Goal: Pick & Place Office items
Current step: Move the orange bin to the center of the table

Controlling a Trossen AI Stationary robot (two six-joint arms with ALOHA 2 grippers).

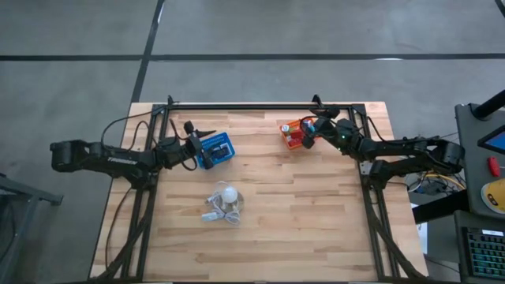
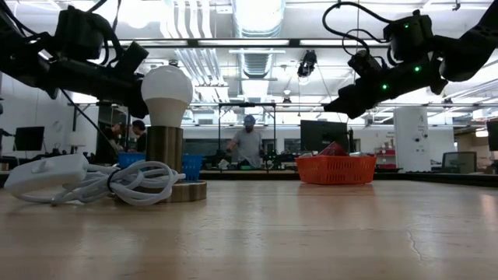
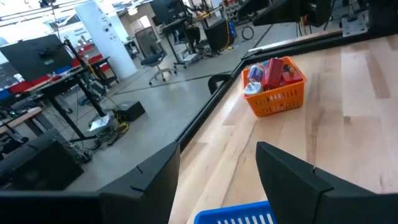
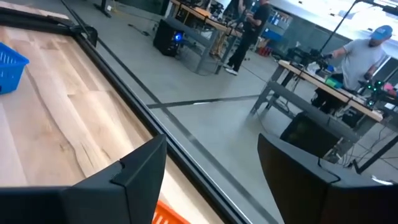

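Observation:
The office items show as small red (image 3: 273,71) and bluish (image 3: 252,87) pieces piled in the orange mesh basket (image 1: 293,134), with a few pale and dark bits in the blue mesh basket (image 1: 215,149). My left gripper (image 3: 217,149) hovers open over the blue basket's left rim (image 3: 236,216). My right gripper (image 4: 212,138) hovers open just above the orange basket's rim (image 4: 165,214). Neither carries anything. In the low view both grippers, left (image 2: 136,101) and right (image 2: 331,107), hang well above the table.
A white round bulb (image 1: 228,193) on a small round base stands mid-table with its white cord (image 1: 213,211) coiled beside it. Black frame rails (image 1: 245,106) run along the far and side edges. People work at desks (image 2: 247,144) beyond the table.

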